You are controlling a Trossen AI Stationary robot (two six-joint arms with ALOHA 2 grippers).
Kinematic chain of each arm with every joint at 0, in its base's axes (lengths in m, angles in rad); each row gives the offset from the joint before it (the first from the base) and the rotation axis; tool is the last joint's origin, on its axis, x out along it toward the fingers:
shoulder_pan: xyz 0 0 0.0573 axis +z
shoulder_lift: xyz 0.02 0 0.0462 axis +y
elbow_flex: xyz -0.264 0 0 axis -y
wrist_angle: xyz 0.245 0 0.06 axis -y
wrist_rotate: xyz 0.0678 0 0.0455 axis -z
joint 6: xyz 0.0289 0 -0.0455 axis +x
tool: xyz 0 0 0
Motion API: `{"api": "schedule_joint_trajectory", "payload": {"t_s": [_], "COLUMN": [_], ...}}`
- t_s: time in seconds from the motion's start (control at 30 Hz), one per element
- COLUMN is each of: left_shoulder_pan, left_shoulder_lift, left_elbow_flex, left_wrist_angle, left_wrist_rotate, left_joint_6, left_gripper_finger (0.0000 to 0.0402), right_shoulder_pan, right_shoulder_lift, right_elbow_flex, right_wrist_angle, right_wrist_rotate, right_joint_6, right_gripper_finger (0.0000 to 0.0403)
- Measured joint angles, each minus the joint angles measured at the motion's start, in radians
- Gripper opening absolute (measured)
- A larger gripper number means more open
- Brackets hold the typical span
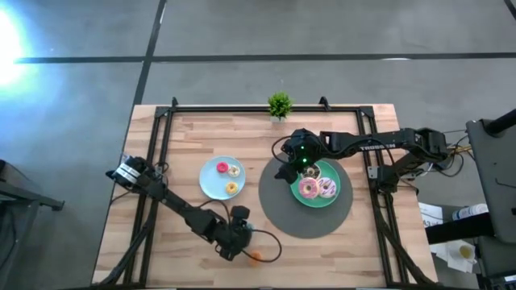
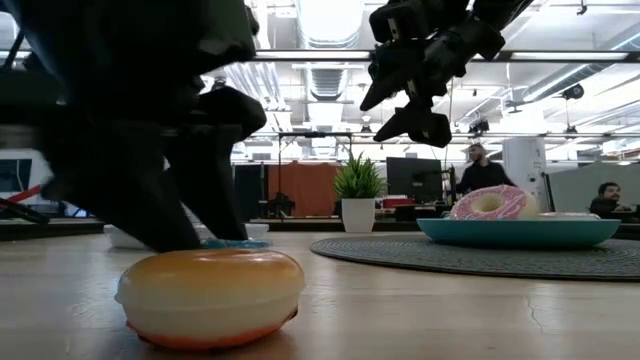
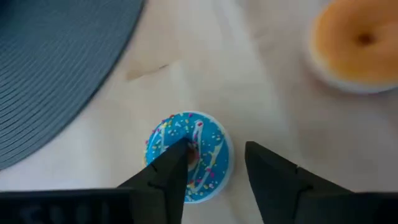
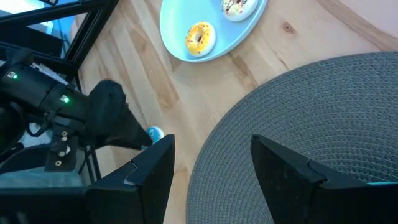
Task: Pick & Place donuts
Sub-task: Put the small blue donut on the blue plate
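Hovering my left gripper [image 3: 214, 163] spread open over the blue mini donut [image 3: 188, 155], I have one finger [image 3: 168, 171] above its hole and the other off its outer edge, so the near side of the ring sits between them. I judge the clean grab is to drop straight down and pinch that side, not shove it toward the orange mini donut [image 3: 357, 43] ahead. My right gripper [image 4: 211, 165], also open and empty, waits above the grey mat [image 4: 298, 99].
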State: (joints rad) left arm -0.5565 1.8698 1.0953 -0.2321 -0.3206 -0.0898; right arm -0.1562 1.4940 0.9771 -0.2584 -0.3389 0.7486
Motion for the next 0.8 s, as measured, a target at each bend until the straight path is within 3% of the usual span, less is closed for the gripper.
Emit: {"api": "schedule_joint_trajectory", "payload": {"t_s": [0.37, 0.57, 0.8], "left_shoulder_pan": [0.021, 0.023, 0.037], "left_shoulder_lift": [-0.002, -0.057, -0.322], "left_elbow_flex": [0.008, 0.073, -0.009], "left_wrist_angle": [-0.089, -0.395, -0.536], "left_wrist_rotate": [-0.063, -0.096, -0.149], "left_joint_6": [-0.070, -0.272, -0.540], "left_gripper_finger": [0.0009, 0.0002, 0.0001], "right_shoulder_pan": [0.000, -0.001, -0.001], "right_shoulder_lift": [0.000, 0.000, 0.000], "right_elbow_flex": [0.000, 0.000, 0.000], "right_wrist_angle": [0.000, 0.001, 0.012], "right_wrist_rotate": [0.001, 0.011, 0.027], "right_joint_6": [0.001, -0.004, -0.040], "right_gripper_finger": [0.0203, 0.0203, 0.0203]}}
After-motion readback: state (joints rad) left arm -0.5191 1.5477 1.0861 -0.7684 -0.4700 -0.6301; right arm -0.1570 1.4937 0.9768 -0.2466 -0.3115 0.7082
